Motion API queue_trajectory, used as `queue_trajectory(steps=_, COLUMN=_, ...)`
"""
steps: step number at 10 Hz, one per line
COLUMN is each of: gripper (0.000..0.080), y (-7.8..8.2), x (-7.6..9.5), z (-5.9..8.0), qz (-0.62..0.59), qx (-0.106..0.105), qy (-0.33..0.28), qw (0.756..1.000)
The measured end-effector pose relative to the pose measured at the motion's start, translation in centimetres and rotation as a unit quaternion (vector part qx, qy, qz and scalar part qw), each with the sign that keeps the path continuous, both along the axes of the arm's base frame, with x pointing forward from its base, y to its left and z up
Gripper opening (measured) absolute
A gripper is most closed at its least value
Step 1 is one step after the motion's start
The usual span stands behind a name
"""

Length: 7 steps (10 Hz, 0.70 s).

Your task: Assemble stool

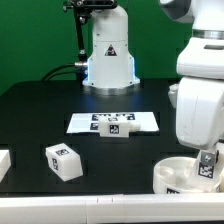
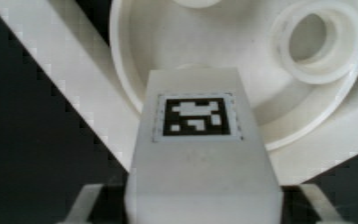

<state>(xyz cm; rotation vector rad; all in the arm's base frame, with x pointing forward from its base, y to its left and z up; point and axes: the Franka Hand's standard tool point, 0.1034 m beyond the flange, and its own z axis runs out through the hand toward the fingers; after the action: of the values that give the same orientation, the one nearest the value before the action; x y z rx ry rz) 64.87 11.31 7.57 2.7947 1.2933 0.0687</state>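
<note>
Tool (image 1: 207, 156): clenched on a white tagged leg (image 2: 197, 150), one finger on each side
Leg: held upright over the seat disc (image 1: 168, 180), its far end near a round socket (image 2: 311, 45); whether they touch cannot be told
Seat disc: on the black tabletop (image 1: 40, 110), at the exterior view's near right
Other part: a second leg (image 1: 63, 161) lies loose, well apart toward the exterior view's left
Marker board (image 1: 140, 121): flat at mid tabletop, behind
</note>
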Motion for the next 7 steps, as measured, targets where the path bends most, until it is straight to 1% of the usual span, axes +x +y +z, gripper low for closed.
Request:
queue_trajectory(steps=1, gripper=0.0334, y=-0.2, x=0.1, z=0.0, qz=-0.047, qx=0.004, qy=-0.002, qw=0.999)
queue_trajectory(steps=2, gripper=0.0334, y=-1.2, x=0.4, z=0.2, qz=-0.106, qx=0.010, qy=-0.005, qw=0.994)
queue_trajectory(steps=3, gripper=0.0334, y=-1.9, x=0.5, z=0.2, qz=-0.183, qx=0.020, qy=-0.007, qw=0.983)
queue_trajectory(steps=4, gripper=0.0334, y=-2.2, x=0.6, z=0.2, qz=-0.251, qx=0.030, qy=-0.008, qw=0.968)
queue_trajectory(steps=5, gripper=0.0334, y=-2.6, x=0.8, z=0.1, qz=-0.274, qx=0.036, qy=-0.014, qw=0.961)
queue_trajectory(steps=7, gripper=0.0334, y=-2.3, x=0.7, z=0.1, qz=-0.335, qx=0.041, qy=-0.014, qw=0.941)
